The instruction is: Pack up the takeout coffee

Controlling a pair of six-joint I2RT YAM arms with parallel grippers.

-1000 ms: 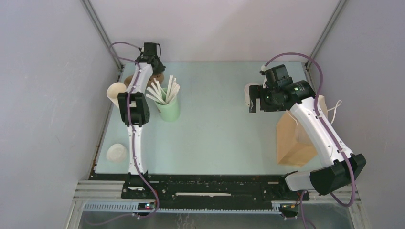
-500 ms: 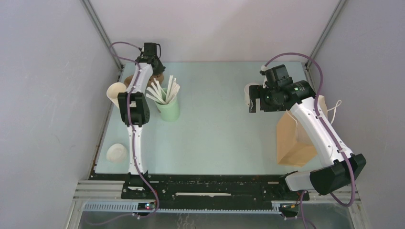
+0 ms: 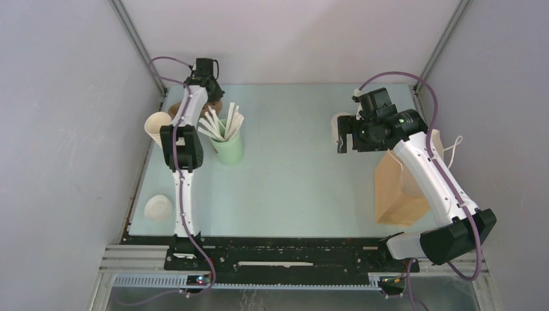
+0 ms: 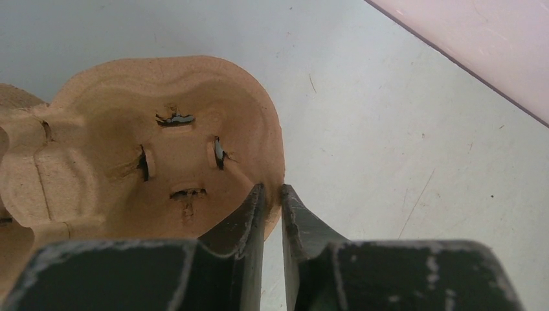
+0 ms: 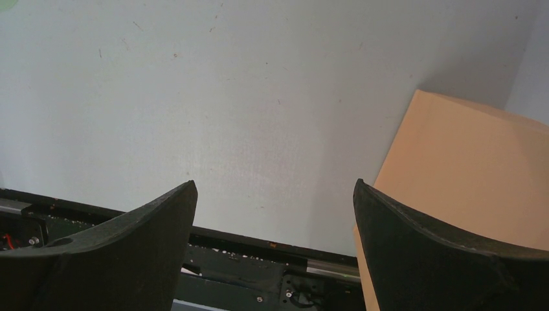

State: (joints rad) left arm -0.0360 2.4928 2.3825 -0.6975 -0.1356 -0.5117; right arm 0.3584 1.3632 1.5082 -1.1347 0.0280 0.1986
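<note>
Very little has moved over the last second: from overhead both arms sit where they were, and the one real change is that the left hand point(image 4: 272, 189) has drawn its fingers closer together. They now pinch the rim of the pulp cup carrier point(image 4: 129, 129) at the far left corner of the desk point(image 3: 298, 175), one finger inside the nearest well and one outside, with only the thin edge of moulded pulp between them. By my reading the carrier is being secured so it can be brought over to take the cup, a preparatory step with the packing itself not yet begun. The right hand point(image 5: 274, 184) has not altered: it is spread as wide as it goes and holds nothing, with bare desk showing between its fingers and the brown paper bag point(image 5: 466, 168) just to one side. The takeout coffee point(image 3: 335, 126) stands toward the far right of the desk, just beside that open hand in the overhead view but not within its fingers. No brand, label or writing can be read anywhere; carrier, bag and cup are all plain.
</note>
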